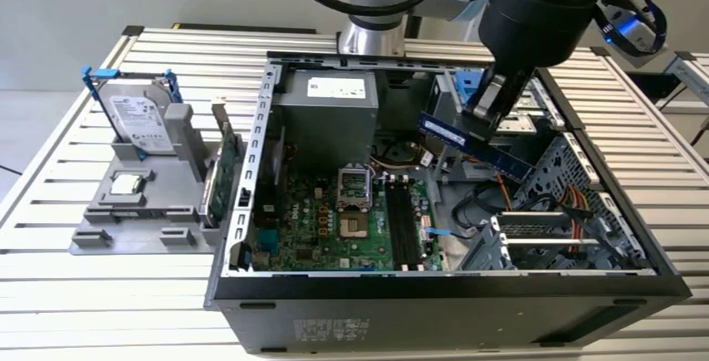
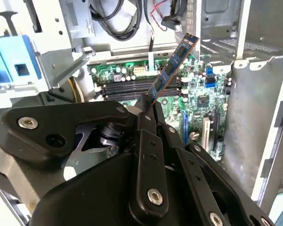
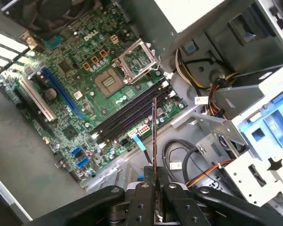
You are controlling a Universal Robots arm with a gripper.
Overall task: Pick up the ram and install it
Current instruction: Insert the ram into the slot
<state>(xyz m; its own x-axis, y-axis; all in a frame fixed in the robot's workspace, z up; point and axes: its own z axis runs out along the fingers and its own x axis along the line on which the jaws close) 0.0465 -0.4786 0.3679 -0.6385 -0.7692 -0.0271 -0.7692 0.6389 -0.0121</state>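
Holding: the gripper (image 1: 484, 112) has its fingers (image 2: 145, 109) clenched near the middle of the ram (image 1: 476, 147), which sticks out beyond them, tilted, in the air over the open computer case (image 1: 620, 236).
Where the ram is: above the motherboard (image 1: 332, 228) and not touching it, out past the fingertips; in the first wrist view the ram (image 3: 153, 129) shows edge-on as a thin line running away from the fingers toward the memory slots (image 3: 132, 113).
Why held so: gripped near the middle, both ends of the stick are left free, which I judge suits lowering its long edge into a slot, though it is still at an angle to the slots.
Memory slots: dark parallel channels beyond the fingertips, next to the bare processor socket (image 3: 108, 82); none appears to hold a stick.
Work so far: pick-up looks done; seating is not yet done, since the ram hangs clear of the slots.
Off to the side: a grey holder (image 1: 144, 203) on the slatted tabletop (image 1: 111, 295), well away from the fingers, carries a hard drive (image 1: 142, 120) standing upright and an expansion card (image 1: 227, 174) on edge, apparently parked for handy grasping.
Writing: white labels sit on the power supply (image 1: 327, 100), the hard drive and the ram, and there is print on the motherboard; I leave all of it unread.
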